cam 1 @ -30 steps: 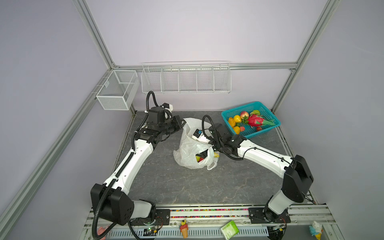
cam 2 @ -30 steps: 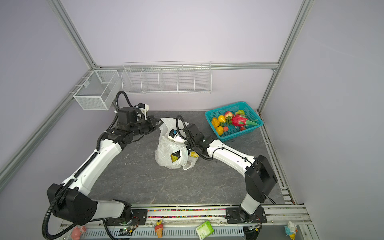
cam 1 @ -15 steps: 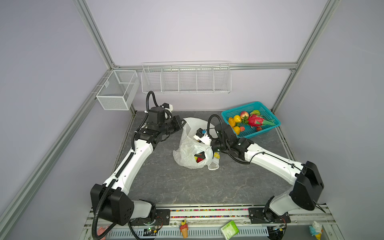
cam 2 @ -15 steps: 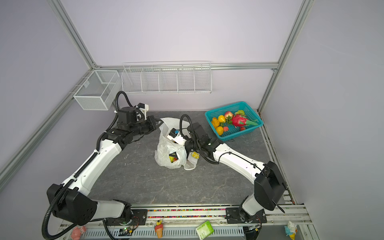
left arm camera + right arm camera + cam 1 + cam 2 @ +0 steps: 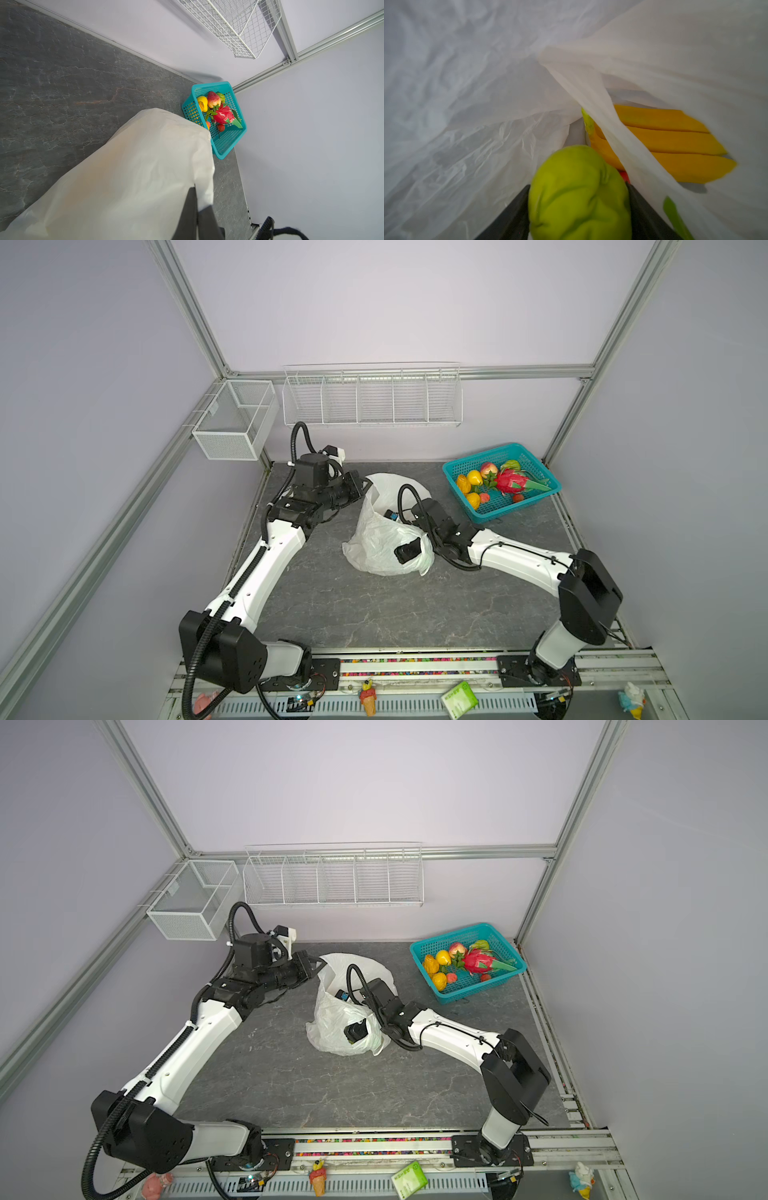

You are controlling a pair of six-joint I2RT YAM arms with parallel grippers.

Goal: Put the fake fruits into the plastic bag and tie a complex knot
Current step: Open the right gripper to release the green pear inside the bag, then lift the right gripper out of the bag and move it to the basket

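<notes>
Moved: over the last second the right arm has swung lower and further in. The right hand (image 5: 409,552), which was at the mouth of the bag (image 5: 376,531), now sits deep inside it and shows as a dark shape through the front wall in both top views. The left arm has not budged.
Done: in the right wrist view, bananas (image 5: 675,145) and a scrap of something red already lie in the bag. A green fruit (image 5: 579,193) is inside too, between the right hand's fingers (image 5: 513,214).
Left: taking the back wall as twelve, the basket (image 5: 482,456) at the bag's 2 o'clock holds a dragon fruit (image 5: 509,483), a peach (image 5: 488,468) and several yellow and orange pieces. The handles hang loose and there is no knot. I'd call the job well short of halfway.
Right hand: its dark fingers sit against both sides of the green fruit. I cannot tell whether they are pinching it or letting it go.
Left hand: the left hand (image 5: 361,486) is clamped on the bag's rim at its 11 o'clock, holding the mouth up and open.
Right arm: it reaches in from 4 o'clock with the forearm low over the table (image 5: 374,614) and the wrist tipped over the rim and down.
Left arm: it stretches up from 7 o'clock with the forearm raised and the wrist turned towards the bag.
Bag: it stands slumped mid-table, towards the back, apart from the basket.
</notes>
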